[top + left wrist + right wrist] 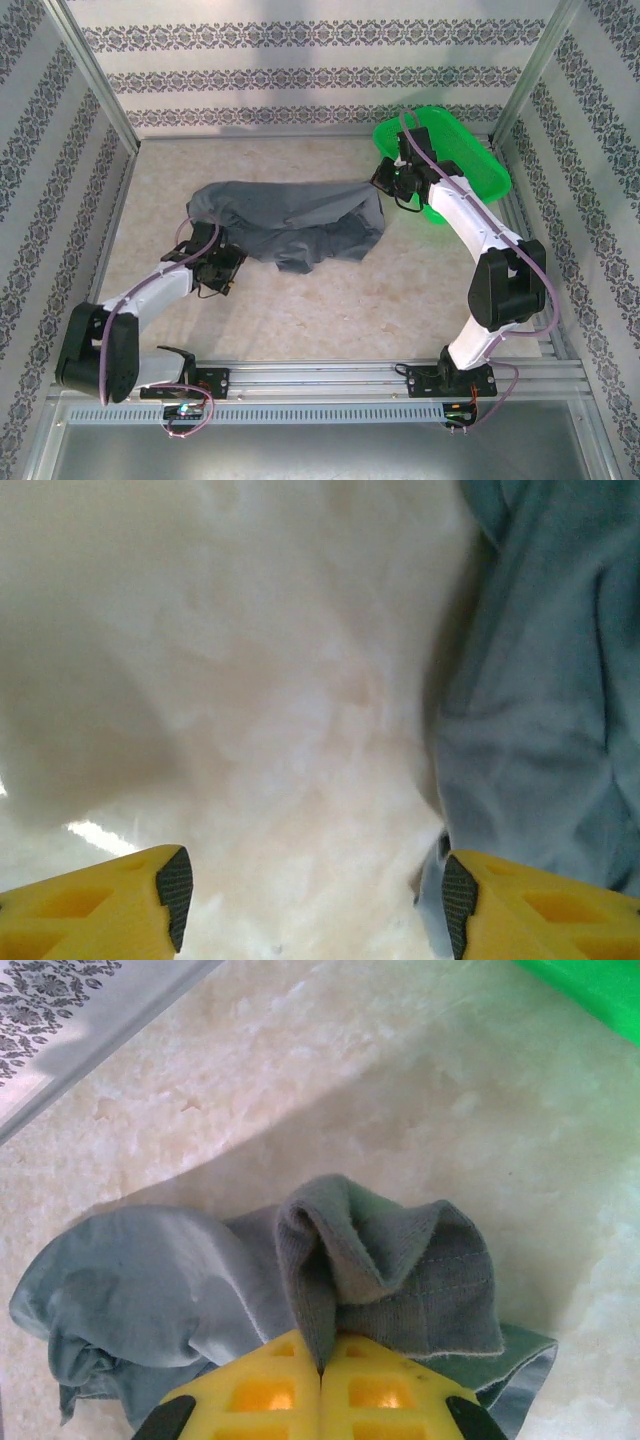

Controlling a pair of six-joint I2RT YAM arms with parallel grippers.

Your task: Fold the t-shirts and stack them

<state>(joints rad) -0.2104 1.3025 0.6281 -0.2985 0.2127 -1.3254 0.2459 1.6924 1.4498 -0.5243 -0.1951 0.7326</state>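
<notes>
Pale marbled table [330, 320] inside a metal frame with patterned wallpaper panels, and a green basket [470, 150] parked in the far corner. The one t-shirt [290, 215] I can see is a crumpled grey heap right beside the basket, trailing away from it toward mid-table. The right gripper [322, 1368] sits at the basket end of the heap, jaws pinched tight on a bunched fold of fabric. The left gripper [315, 890] is at the end farthest from the basket, jaws wide apart with nothing between them and the shirt edge just beside one finger. So I'd say we're at the spread-it-flat stage, no folding done yet. The next move probably needs the left one to slide onto that edge and close, then both pull apart so the shirt lies flat.
</notes>
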